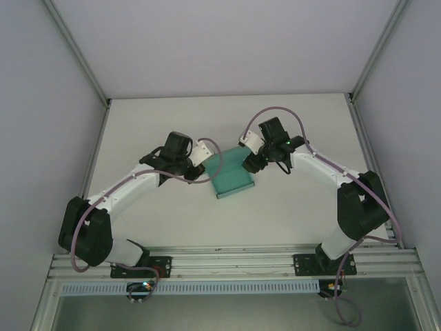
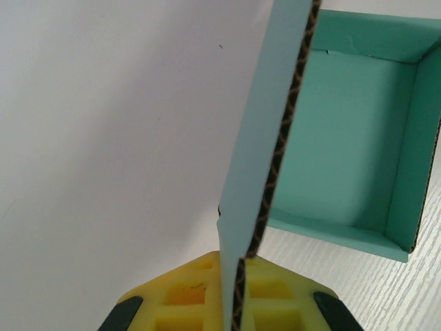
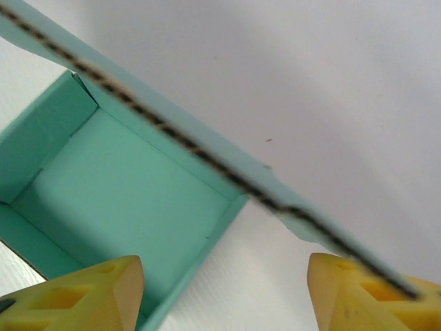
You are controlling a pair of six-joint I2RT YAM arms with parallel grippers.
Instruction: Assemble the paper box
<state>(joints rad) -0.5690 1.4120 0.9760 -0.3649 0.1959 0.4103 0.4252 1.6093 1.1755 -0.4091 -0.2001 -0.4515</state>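
The teal paper box (image 1: 231, 176) sits folded on the white table between both arms, its top open. In the left wrist view its hollow inside (image 2: 351, 124) lies to the right, and a raised flap (image 2: 265, 138) runs edge-on into my left gripper (image 2: 238, 296), whose yellow pads are shut on it. My left gripper (image 1: 198, 171) is at the box's left side. My right gripper (image 1: 249, 164) is at the far right corner, open. In the right wrist view, the box (image 3: 124, 200) lies below left, and the flap's edge (image 3: 207, 162) crosses above my right gripper (image 3: 224, 289).
White table surface (image 1: 172, 117) extends around the box, bounded by grey enclosure walls and corner posts (image 1: 107, 102). The aluminium rail (image 1: 234, 258) carrying both arm bases runs along the near edge.
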